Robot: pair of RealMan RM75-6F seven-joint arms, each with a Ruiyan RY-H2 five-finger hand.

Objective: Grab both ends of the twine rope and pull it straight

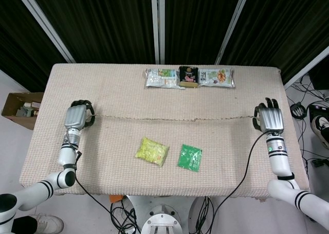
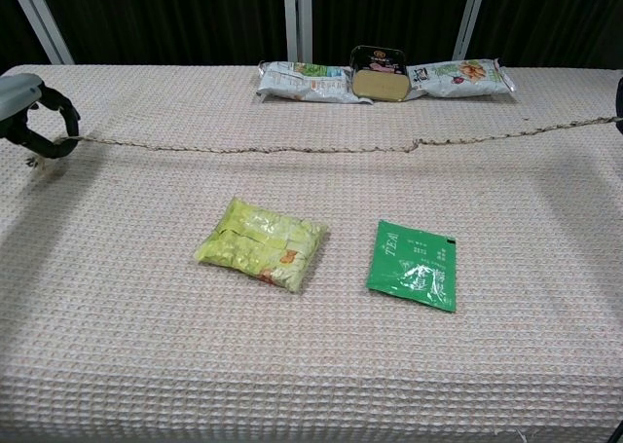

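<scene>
Brown frayed twine rope (image 1: 175, 119) is stretching nearly straight, sagging slightly behind the yellow-green snack packet (image 1: 152, 151). Left hand (image 1: 76, 115) and right hand (image 1: 269, 117) are each gripping one rope end.

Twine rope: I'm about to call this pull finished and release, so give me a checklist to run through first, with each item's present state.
1. Left hand holds its end of the twine rope: ok.
2. Right hand holds the other end: ok in the head view; the chest view barely shows this hand.
3. Rope straight: nearly ok; a small kink remains right of centre.
4. Rope apart from the yellow-green packet and green tea packet: ok.
5. Rope apart from the back-row snack packets: ok.
6. Rope lying on the table or held just above it: cannot tell.
</scene>
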